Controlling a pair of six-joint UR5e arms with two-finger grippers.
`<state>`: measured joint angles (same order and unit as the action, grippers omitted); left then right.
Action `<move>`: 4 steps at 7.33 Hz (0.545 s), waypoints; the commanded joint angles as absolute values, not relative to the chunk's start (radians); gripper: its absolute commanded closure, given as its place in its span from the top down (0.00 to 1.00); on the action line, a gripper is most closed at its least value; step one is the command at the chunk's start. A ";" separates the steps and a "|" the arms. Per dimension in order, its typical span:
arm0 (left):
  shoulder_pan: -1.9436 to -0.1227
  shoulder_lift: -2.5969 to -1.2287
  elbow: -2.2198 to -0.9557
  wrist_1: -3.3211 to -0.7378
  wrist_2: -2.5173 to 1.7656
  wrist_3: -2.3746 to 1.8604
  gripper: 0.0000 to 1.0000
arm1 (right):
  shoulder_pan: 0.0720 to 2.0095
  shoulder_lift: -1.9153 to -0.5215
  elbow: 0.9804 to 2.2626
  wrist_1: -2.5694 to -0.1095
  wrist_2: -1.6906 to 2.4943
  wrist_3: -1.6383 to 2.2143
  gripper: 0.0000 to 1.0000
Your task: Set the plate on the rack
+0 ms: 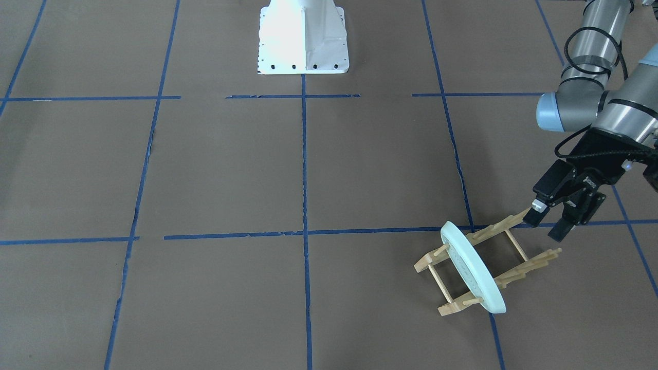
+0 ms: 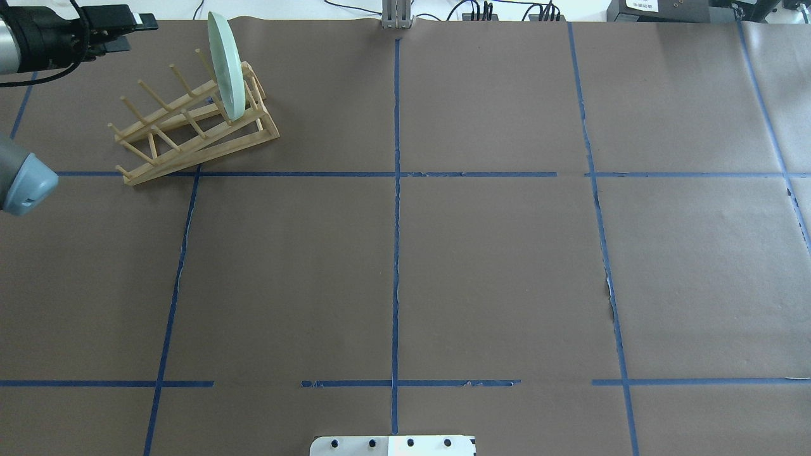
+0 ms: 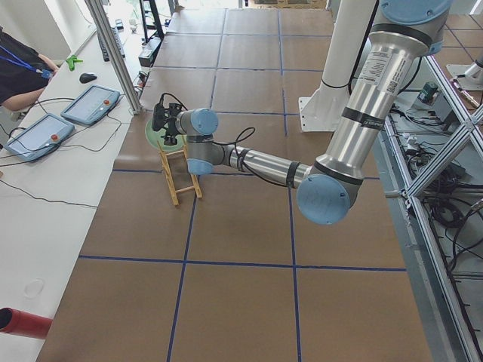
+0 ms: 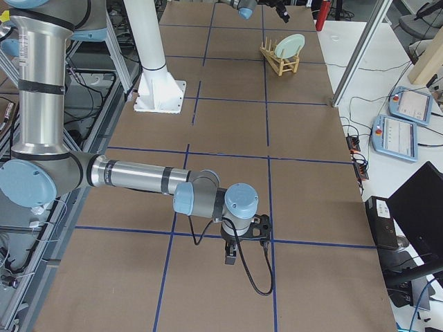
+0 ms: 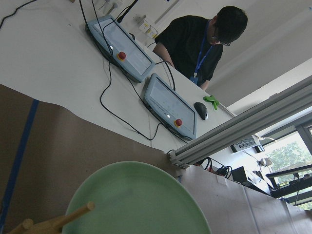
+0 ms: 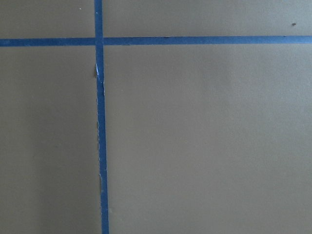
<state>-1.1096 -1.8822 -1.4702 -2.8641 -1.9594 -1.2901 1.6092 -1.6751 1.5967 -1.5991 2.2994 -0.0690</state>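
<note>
I see one plate (image 1: pixel 475 270) standing on edge in one rack (image 1: pixel 532 263), at the far left of the table (image 1: pixel 360 180) from the robot. My left gripper (image 1: pixel 545 229) hovers just beside the rack's end, fingers (image 1: pixel 534 216) spread, empty. The right gripper (image 4: pixel 232 257) fingers are open.

Brown-paper table (image 1: pixel 231 169) with a blue tape grid (image 1: pixel 304 180) carries the wooden rack (image 1: pixel 452 307), one end just beside the left gripper (image 1: pixel 546 228), and the white robot base mount (image 1: pixel 303 38), well apart from that gripper.

left end effector (image 1: pixel 545 229) spread apart, right end effector (image 4: pixel 232 256) pointing down
</note>
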 commanded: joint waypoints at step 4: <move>-1.233 -1.614 -1.758 -2.479 -1.994 -0.638 1.00 | 1.609 -1.675 1.597 -1.598 2.299 -0.069 1.00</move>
